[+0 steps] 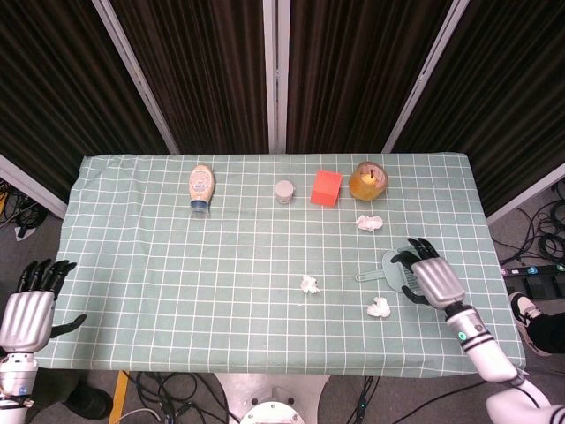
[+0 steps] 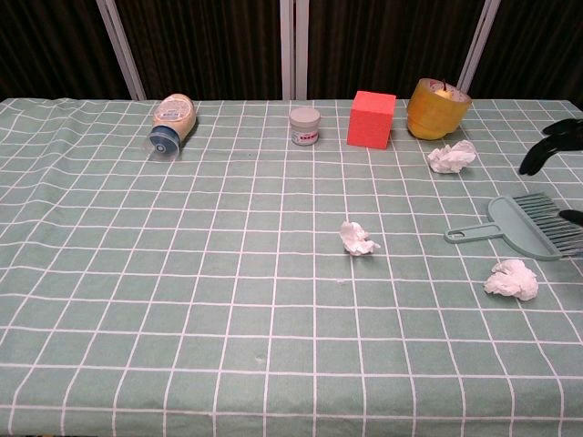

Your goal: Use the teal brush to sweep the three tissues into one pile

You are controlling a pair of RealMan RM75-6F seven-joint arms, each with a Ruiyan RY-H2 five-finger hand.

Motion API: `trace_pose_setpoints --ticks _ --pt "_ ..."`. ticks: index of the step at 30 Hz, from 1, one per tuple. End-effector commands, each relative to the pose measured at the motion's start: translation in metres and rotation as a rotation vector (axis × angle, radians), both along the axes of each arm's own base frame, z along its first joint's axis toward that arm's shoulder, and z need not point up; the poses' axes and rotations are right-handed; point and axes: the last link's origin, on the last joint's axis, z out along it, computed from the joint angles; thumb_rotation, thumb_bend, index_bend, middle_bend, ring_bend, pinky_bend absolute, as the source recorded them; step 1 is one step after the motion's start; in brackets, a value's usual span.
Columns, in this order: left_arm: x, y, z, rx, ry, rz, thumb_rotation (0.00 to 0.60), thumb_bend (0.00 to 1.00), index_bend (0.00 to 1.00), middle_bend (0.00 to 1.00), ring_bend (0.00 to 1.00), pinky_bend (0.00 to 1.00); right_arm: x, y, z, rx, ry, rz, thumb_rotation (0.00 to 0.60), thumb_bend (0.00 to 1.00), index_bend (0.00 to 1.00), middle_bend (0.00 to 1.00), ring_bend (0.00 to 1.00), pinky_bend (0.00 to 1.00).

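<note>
The teal brush (image 1: 392,266) lies flat on the right side of the checked cloth, handle pointing left, also seen as the brush (image 2: 526,228) in the chest view. My right hand (image 1: 431,279) hovers over its bristle end with fingers spread, holding nothing; only its dark fingertips (image 2: 556,137) show at the chest view's right edge. Three crumpled tissues lie apart: one tissue (image 1: 369,222) behind the brush, one tissue (image 1: 308,284) near the middle, one tissue (image 1: 379,307) in front of the brush. My left hand (image 1: 28,311) hangs open off the table's left front corner.
Along the back stand a tipped sauce bottle (image 1: 201,186), a small jar (image 1: 284,191), a red cube (image 1: 326,187) and a yellow cup (image 1: 369,177). The table's right edge (image 1: 494,265) runs close behind my right hand.
</note>
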Motion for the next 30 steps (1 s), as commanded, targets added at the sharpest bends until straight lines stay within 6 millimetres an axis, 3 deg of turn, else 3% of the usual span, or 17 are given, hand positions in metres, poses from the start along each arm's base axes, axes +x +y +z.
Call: trace_pose_setpoints --ticks 1,10,14,30 --pt "0.000 0.000 0.000 -0.001 -0.002 0.005 0.600 0.02 0.16 0.14 0.07 0.07 0.009 -0.025 -0.034 0.050 0.082 0.042 0.600 0.17 0.32 0.29 0.03 0.00" --pt "-0.003 -0.001 0.000 -0.001 -0.006 0.016 0.600 0.02 0.16 0.14 0.07 0.07 0.016 -0.032 -0.066 0.031 0.150 0.115 0.600 0.16 0.39 0.35 0.06 0.01" --pt "-0.004 -0.002 0.000 0.001 -0.011 0.019 0.600 0.02 0.16 0.14 0.07 0.07 0.017 -0.030 -0.071 0.016 0.191 0.152 0.600 0.22 0.39 0.37 0.07 0.01" --pt "-0.009 -0.002 -0.002 -0.005 -0.026 0.025 0.600 0.02 0.16 0.14 0.07 0.07 0.014 -0.019 -0.085 0.000 0.285 0.193 0.600 0.25 0.43 0.42 0.11 0.01"
